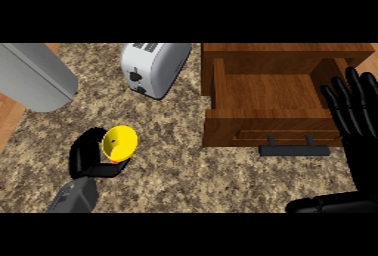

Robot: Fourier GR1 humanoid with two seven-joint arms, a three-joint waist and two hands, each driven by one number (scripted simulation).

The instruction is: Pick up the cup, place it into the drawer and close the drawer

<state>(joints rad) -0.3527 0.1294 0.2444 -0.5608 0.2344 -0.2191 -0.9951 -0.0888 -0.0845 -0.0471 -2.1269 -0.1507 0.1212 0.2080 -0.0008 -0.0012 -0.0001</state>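
Fingers of the left hand [92, 155] curl round the small yellow cup [119, 143], left of the open wooden drawer [269, 90]. Right hand [354, 107] rests open beside the drawer. Pickup looks underway; next, carry the cup rightward over the drawer.

yellow cup [119, 143] tilted, wooden drawer [269, 102] open

1. I see a white toaster [154, 67] standing on my speckled granite counter [207, 175], near its back edge.
2. To my far left sits a grey metal box-like object [35, 75], partly out of view.
3. Wooden floor [9, 117] shows past the counter's left edge.
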